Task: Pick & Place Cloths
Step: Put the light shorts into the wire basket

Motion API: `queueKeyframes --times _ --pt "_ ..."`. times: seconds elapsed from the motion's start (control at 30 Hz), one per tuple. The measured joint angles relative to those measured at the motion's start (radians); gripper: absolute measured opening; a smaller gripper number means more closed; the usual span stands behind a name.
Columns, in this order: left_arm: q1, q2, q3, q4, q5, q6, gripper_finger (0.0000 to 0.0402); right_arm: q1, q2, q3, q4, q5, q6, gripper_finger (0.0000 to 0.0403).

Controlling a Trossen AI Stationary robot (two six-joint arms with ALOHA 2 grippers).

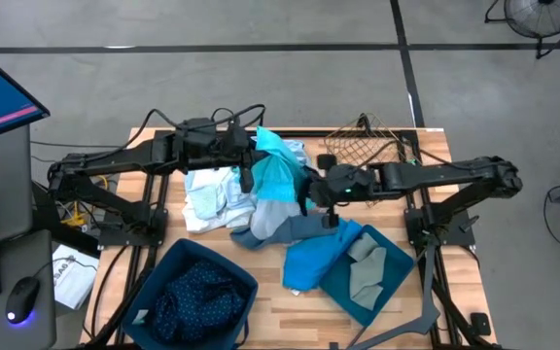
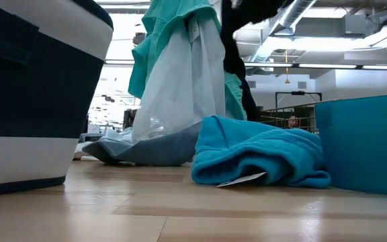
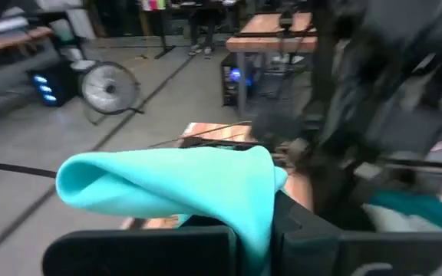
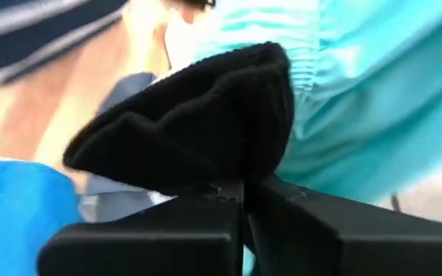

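While the left gripper (image 3: pixel 252 230) has its fingers clamped on the turquoise cloth (image 1: pixel 272 167) above the surface (image 1: pixel 270 301), the right gripper (image 4: pixel 244 201) pinches a black cloth (image 4: pixel 198 126) just beside it, over the pile.

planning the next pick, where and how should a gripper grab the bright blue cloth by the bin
Grip the bright blue cloth at its raised fold, coming straight down from above. In the low view it lies bunched in a hump on the table, so the crest gives fingers fabric to pinch. One end drapes against the bin on the right, so a side approach looks blocked there.
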Motion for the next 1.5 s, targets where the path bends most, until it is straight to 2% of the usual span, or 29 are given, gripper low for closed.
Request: queueKeyframes --times 0.27,0.43,0.53,0.7,0.97,1.1,1.3,1.4,1.5 --pt "0.041 -0.118 0.000 0.100 -0.102 0.160 0.0000 0.053 -0.099 0.001 -0.203 0.000 0.182 0.0002" --pt "0.078 -0.218 0.002 0.228 -0.100 0.193 0.0000 0.054 -0.069 0.000 -0.248 -0.001 0.255 0.0002" --pt "0.095 -0.260 0.002 0.267 -0.049 0.193 0.0000 0.049 -0.023 0.000 -0.231 -0.004 0.273 0.0016" --pt "0.096 -0.294 0.001 0.306 0.043 0.180 0.0000 0.049 0.056 -0.001 -0.238 -0.004 0.272 0.0085" --pt "0.096 -0.282 0.000 0.301 0.065 0.141 0.0000 0.042 0.075 0.041 -0.195 -0.033 0.257 0.0271" --pt "0.096 -0.273 0.000 0.303 0.078 0.136 0.0000 0.015 0.057 0.109 -0.149 0.001 0.256 0.0340" --pt "0.096 -0.259 0.000 0.309 0.093 0.115 0.0000 -0.056 0.054 0.168 0.123 0.025 0.224 0.0391" --pt "0.096 -0.252 0.001 0.314 0.093 0.111 0.0000 -0.087 0.061 0.169 0.255 0.020 0.215 0.0398" --pt "0.096 -0.246 0.000 0.311 0.094 0.111 0.0000 -0.108 0.076 0.169 0.328 -0.036 0.216 0.0394"
